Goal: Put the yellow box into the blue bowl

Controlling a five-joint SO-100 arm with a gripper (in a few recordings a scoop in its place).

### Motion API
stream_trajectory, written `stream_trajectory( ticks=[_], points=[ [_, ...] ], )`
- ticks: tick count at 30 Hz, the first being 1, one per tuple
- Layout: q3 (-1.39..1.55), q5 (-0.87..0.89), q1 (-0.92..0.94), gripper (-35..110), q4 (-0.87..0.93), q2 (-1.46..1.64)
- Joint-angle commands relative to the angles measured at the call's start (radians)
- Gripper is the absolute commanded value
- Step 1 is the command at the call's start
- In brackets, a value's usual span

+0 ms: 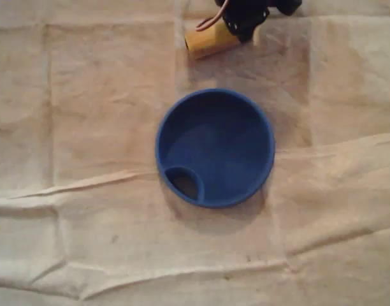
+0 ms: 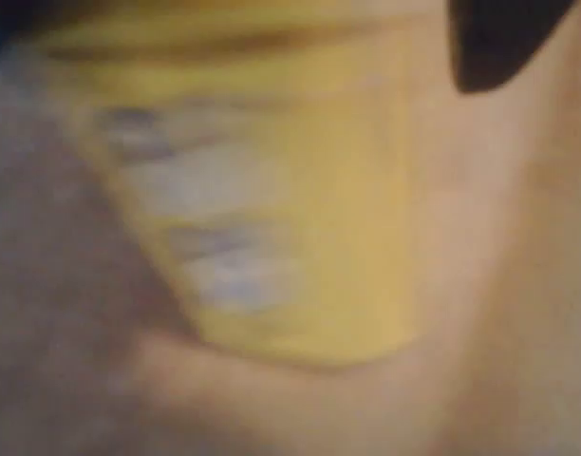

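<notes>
**At the yellow box, outside the blue bowl**

In the overhead view my gripper (image 1: 245, 25) is at the top edge of the picture, black, directly over the right end of the yellow box (image 1: 209, 39). The box is held sideways above the cloth (image 1: 86, 242), its long axis slightly tilted, with the left end showing past me. A thin pinkish wire (image 1: 211, 19) loops off my body just above it. My jaws are closed on the box.

The blue bowl (image 1: 246, 121) sits in the middle of the picture, below the box and apart from it, with a strip of cloth between them. It is round, with a small walled pocket (image 1: 184, 182) inside its rim at the lower left.

In the wrist view the box (image 2: 366, 237) is very close and badly blurred. Its yellow face carries pale grey-blue patches (image 2: 215, 228) that may be print, but I can read no brand or word. One of my dark fingers (image 2: 499, 38) shows at the upper right. The cloth is beige and creased in long folds.
</notes>
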Motion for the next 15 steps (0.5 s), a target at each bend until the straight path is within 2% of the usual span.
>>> stream_trajectory(
  ticks=[1, 5, 15],
  points=[
    [-0.017, 0.005, 0.006, 4, -0.009, 0.009],
    [-0.017, 0.005, 0.006, -1, -0.009, 0.009],
    [-0.028, 0.002, 0.006, 0, 0.006, 0.069]
  ],
)
